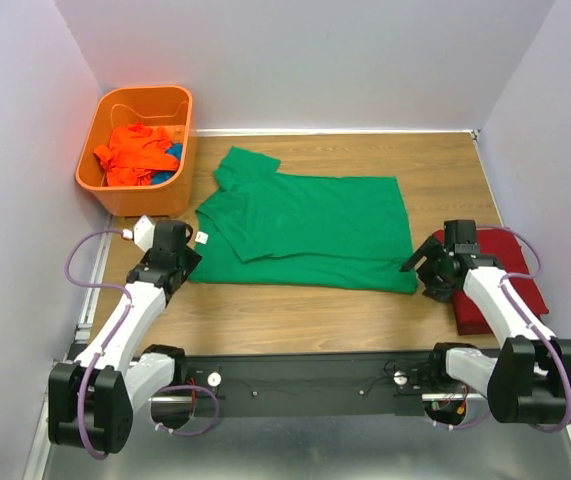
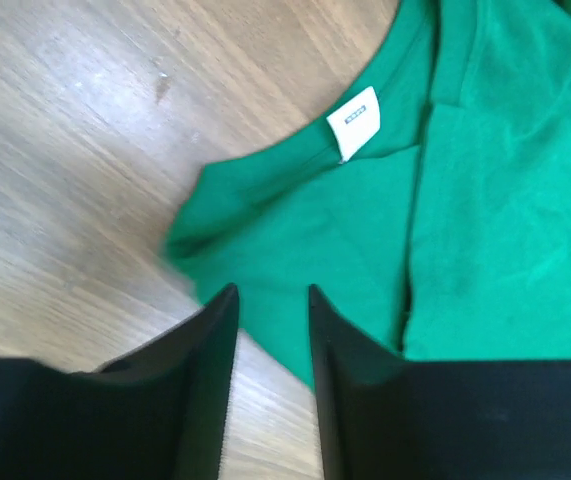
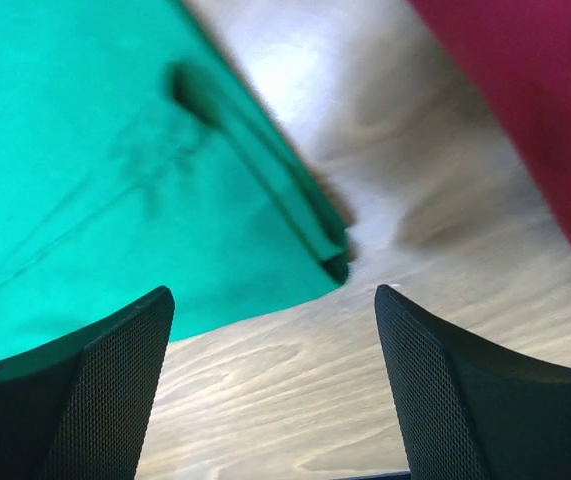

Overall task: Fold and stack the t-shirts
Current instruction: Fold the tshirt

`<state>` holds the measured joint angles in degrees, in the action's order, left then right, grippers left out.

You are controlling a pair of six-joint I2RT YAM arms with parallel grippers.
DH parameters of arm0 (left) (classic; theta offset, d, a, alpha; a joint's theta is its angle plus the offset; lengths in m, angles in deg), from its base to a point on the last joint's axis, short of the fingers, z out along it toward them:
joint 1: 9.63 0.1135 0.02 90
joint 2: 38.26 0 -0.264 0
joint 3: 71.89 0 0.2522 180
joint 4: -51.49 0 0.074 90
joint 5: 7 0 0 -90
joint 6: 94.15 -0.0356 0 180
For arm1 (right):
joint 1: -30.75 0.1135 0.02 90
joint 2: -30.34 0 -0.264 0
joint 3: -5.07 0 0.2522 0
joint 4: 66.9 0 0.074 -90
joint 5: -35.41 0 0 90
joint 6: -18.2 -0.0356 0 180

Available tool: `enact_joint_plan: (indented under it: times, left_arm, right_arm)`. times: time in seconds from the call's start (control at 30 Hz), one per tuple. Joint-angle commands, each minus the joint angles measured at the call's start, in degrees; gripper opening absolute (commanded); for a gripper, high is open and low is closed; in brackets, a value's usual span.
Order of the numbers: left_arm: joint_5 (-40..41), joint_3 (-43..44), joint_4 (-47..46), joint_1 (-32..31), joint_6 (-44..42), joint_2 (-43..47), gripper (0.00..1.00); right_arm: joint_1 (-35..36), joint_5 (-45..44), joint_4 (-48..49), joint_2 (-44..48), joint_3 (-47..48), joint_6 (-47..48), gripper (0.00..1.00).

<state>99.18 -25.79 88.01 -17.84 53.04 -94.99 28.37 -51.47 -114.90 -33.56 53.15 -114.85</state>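
A bright green t-shirt (image 1: 310,230) lies spread on the wooden table, with its left side and a sleeve folded inward. My left gripper (image 1: 191,260) hovers at its left edge near the collar. In the left wrist view the jaws (image 2: 270,292) stand narrowly apart and empty over the green cloth (image 2: 485,200), beside the white neck label (image 2: 353,122). My right gripper (image 1: 421,274) is wide open and empty at the shirt's near right corner (image 3: 85,150). A folded dark red t-shirt (image 1: 505,285) lies at the right, and shows in the right wrist view (image 3: 535,90). An orange t-shirt (image 1: 130,152) lies crumpled in the basket.
The orange plastic basket (image 1: 187,112) stands at the back left and also holds some blue cloth (image 1: 173,152). White walls close in the table on three sides. Bare wood runs along the near edge in front of the green shirt (image 1: 295,320).
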Motion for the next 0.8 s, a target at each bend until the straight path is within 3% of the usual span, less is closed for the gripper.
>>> enact_joint_plan:
  times: [0.0,0.2,0.43,0.53,0.77]
  left_arm:
    - [-0.98,5.36,0.09,0.39,-3.39,-1.71,0.48]
    - [-6.86,7.57,-5.7,0.3,-8.23,-2.86,0.51]
    - [-10.9,5.11,-15.0,-5.41,-7.53,-11.11,0.52]
    - [-11.09,4.84,-18.53,-8.66,-6.57,-14.01,0.57]
    - [-7.31,5.46,-18.28,-11.66,-3.23,-17.98,0.58]
  right_arm:
    - [-0.35,5.58,1.53,2.19,4.69,5.42,0.88]
    - [3.24,6.74,6.11,0.27,10.66,7.89,0.86]
    - [15.19,4.0,10.76,-7.98,15.86,7.28,0.85]
    - [16.26,4.18,12.43,-8.87,15.86,7.19,0.85]
    - [16.61,4.18,13.85,-8.79,14.1,7.54,0.85]
